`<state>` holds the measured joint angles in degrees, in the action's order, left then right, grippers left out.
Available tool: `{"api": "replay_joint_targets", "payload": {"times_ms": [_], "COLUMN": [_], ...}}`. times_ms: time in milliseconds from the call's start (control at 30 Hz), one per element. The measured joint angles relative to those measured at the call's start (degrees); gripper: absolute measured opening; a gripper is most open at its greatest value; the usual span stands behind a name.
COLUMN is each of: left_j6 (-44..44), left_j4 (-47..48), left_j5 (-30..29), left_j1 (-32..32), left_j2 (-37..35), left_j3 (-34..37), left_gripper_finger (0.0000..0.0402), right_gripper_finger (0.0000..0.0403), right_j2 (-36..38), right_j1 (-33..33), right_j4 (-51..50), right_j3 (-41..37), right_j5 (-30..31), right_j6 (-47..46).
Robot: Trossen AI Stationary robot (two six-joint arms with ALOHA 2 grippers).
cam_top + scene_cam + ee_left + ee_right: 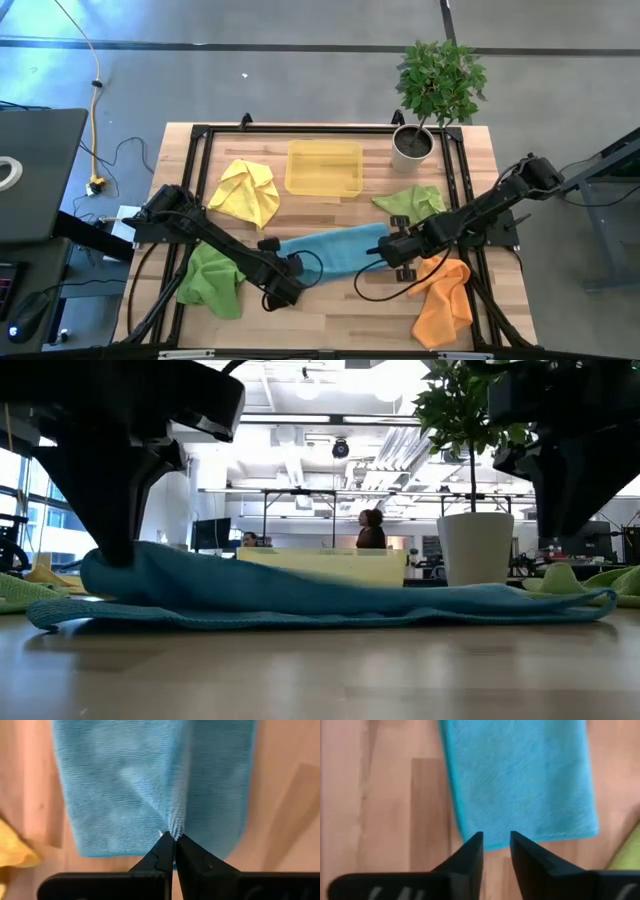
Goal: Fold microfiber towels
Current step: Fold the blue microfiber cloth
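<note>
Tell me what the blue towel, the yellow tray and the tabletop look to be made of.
Blue towel: soft fine-looped cloth, matte; it puckers where the left gripper pinches it, likely microfiber.
Yellow tray: translucent, smooth-walled, probably plastic; the table shows faintly through it.
Tabletop: pale wood in jointed strips with visible grain, satin finish, seemingly butcher block.

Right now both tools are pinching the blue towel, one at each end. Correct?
Not quite. The left tool is pinching the blue towel, but the right tool stands open at the other end, gripping nothing, as the right wrist view shows.
</note>
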<state>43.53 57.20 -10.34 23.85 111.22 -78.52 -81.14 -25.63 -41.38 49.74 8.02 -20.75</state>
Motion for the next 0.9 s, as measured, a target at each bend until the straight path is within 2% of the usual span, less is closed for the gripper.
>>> {"api": "replay_joint_targets", "payload": {"times_ms": [100,233,433,633,833,900], "left_j6": [-0.1,0.1,0.5,1.9,2.0,1.3], "left_j4": [-2.1,-3.0,-2.8,1.9,5.3,5.9], "left_j5": [0.9,1.3,9.3,8.5,9.0,11.1], "left_j1": [0.2,0.2,0.3,0.5,0.1,0.2], "left_j2": [0.0,0.0,0.0,0.0,0.0,0.0], "left_j3": [0.0,0.0,0.0,-1.8,-6.5,-7.3], "left_gripper_finger": [0.0005,0.0025,0.009,0.0149,0.0168,0.0168], "right_gripper_finger": [0.0118,0.0128,0.0129,0.0129,0.0129,0.0129], "right_j2": [0.0,0.0,0.0,0.9,3.5,3.8], "right_j1": [0.0,0.0,0.0,0.0,0.3,0.5], "right_j4": [0.0,1.8,1.3,-0.8,-2.3,-2.5], "right_j3": [0.0,0.0,0.0,0.0,0.0,0.0], "right_j5": [-1.5,-0.5,0.3,-1.2,-0.2,0.3], "right_j6": [-0.3,-0.2,-0.3,-0.4,-1.7,-2.4]}}
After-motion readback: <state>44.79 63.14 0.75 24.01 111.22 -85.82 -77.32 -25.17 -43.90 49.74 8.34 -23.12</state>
